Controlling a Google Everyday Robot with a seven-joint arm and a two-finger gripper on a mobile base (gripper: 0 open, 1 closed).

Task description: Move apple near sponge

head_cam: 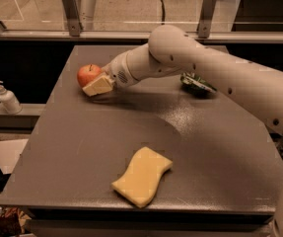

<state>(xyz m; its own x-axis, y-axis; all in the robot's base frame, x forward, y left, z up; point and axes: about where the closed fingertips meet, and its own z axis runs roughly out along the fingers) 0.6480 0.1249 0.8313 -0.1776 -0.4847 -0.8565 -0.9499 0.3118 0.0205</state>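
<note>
Apple [88, 74] lies well apart from the sponge [142, 176], beyond it toward the table's [72, 147] far edge; the gripper [95, 84] rests against the apple's sponge-facing side, apparently to take it, though its hold cannot be told

From where I stand, the dark grey worktop [82, 147] fills most of the room in front of me, under dim, warm light. The pincer [95, 83] sits over its far left part. Behind the worktop runs a low glass barrier on grey metal posts [72, 14], with a pale floor [126, 4] beyond it and a dark cable [159, 6] trailing across. To the left, a white pump bottle [7, 98] stands on a grey ledge [27, 110].
</note>
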